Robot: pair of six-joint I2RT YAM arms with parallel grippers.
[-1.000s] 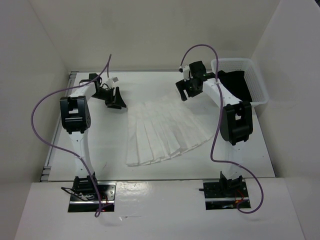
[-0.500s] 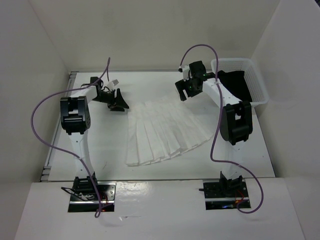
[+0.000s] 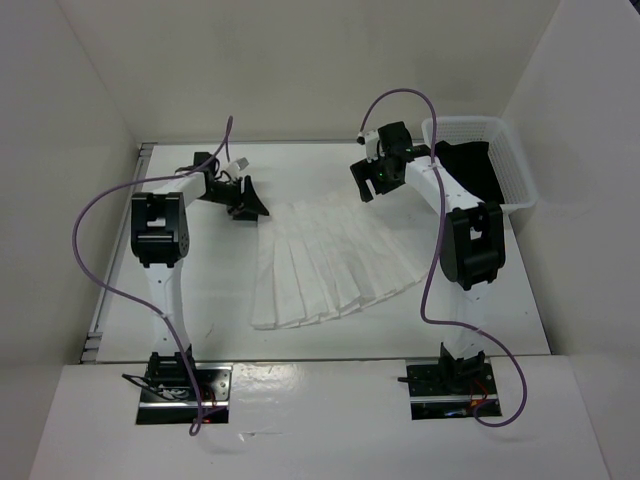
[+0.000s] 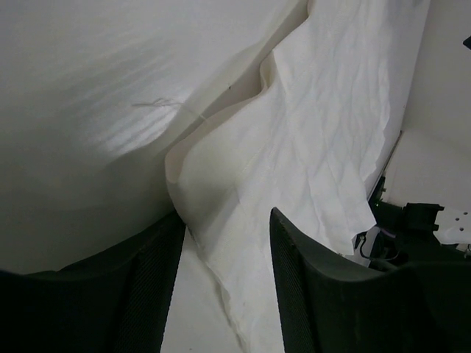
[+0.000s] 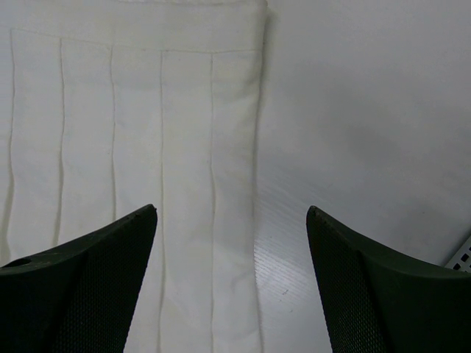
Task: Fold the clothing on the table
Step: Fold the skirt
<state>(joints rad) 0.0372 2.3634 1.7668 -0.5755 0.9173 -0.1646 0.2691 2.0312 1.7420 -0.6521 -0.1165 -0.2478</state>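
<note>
Clothing: the clothing (image 3: 330,260) lay fanned out flat on the worktop (image 3: 220,290), with no fold made yet.
Left gripper: the left gripper (image 3: 248,200) sat low at the clothing's far-left corner. It was released, with the lifted fabric edge between its jaws but not pinched.
Right gripper: the right gripper (image 3: 368,180) hovered over the clothing's far-right corner, spread wide and holding nothing.
Basket: the basket (image 3: 462,121), with a black garment (image 3: 470,165) inside, stood just off the clothing's far-right side.
Risk, thin catch: we judged that closing on so little edge could let the corner slip out on lifting.
Risk, uneven lift: with one corner held and the other missed, the pleats would likely skew and bunch.
Risk, dragging: a low pull across the clothing could shove the whole piece instead of folding it.
Risk, snag: a wide swing beyond the clothing's right side might clip the basket.
</note>
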